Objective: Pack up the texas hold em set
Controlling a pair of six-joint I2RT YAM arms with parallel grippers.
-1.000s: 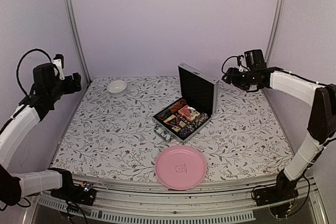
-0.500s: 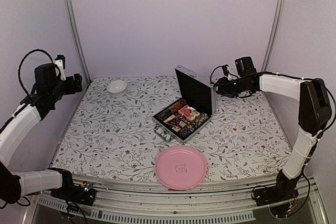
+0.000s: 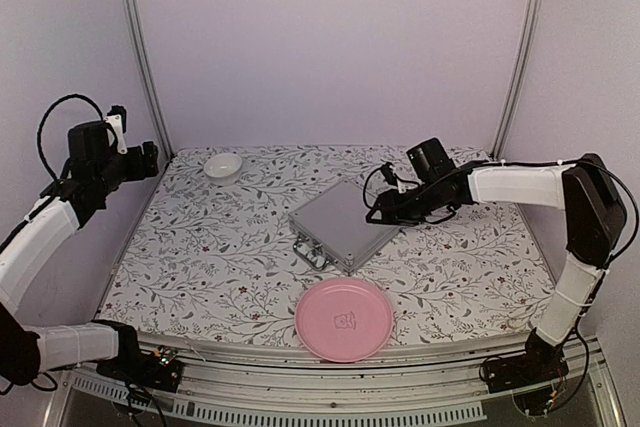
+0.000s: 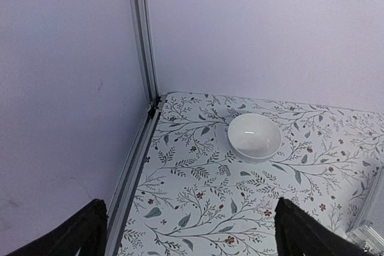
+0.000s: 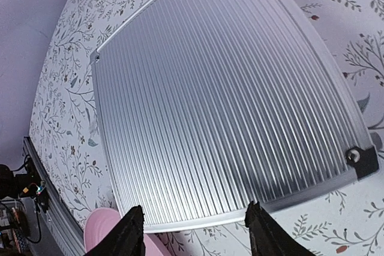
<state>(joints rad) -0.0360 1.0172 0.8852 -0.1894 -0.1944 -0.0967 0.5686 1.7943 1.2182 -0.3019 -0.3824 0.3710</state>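
The silver ribbed case point(image 3: 343, 226) of the texas hold em set lies in the middle of the table with its lid down, so the chips, cards and dice are hidden inside. Two latches show on its front left edge. My right gripper point(image 3: 380, 209) hovers low over the case's back right side. In the right wrist view the ribbed lid point(image 5: 222, 94) fills the frame, and the right gripper point(image 5: 195, 235) is open with nothing between its fingers. My left gripper point(image 3: 148, 158) is raised at the far left, well away from the case, and is wide open point(image 4: 192, 232).
A pink round plate point(image 3: 344, 319) sits at the near edge just in front of the case, and its rim point(image 5: 102, 232) shows in the right wrist view. A small white bowl point(image 3: 224, 165) stands at the back left point(image 4: 254, 136). Metal posts rise at both back corners.
The case lid has gone from standing upright to lying shut. My right gripper followed it left and downward. The left arm has not moved.
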